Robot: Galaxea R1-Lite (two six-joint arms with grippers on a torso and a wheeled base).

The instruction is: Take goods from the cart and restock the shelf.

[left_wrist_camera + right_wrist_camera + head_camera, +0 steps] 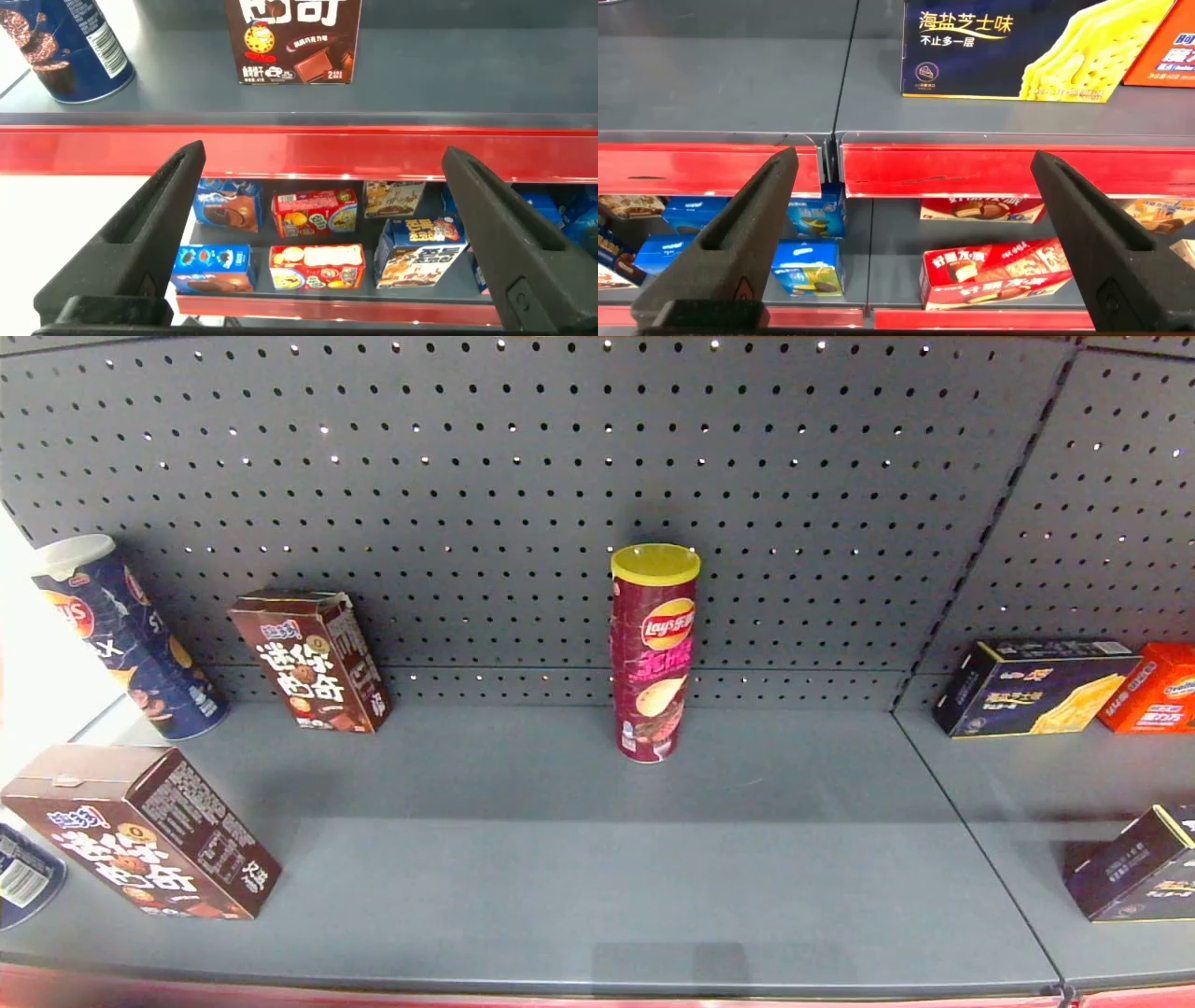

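Observation:
A maroon chip can with a yellow lid (654, 653) stands upright near the back of the grey shelf (579, 859). To its left a brown cookie box (313, 661) leans by the pegboard, and a second brown cookie box (140, 831) stands at the shelf's front left. A dark blue chip can (126, 635) tilts at the far left. My left gripper (327, 243) is open and empty, in front of the shelf's red front edge (299, 149), below a brown cookie box (292, 42). My right gripper (915, 243) is open and empty too, before the red edge (1008, 168).
On the adjoining shelf to the right lie a dark cracker box (1036, 689), an orange box (1158, 688) and another dark box (1134, 863). Lower shelves hold blue cookie boxes (213, 269), red boxes (316, 266) and a red pie box (999, 273).

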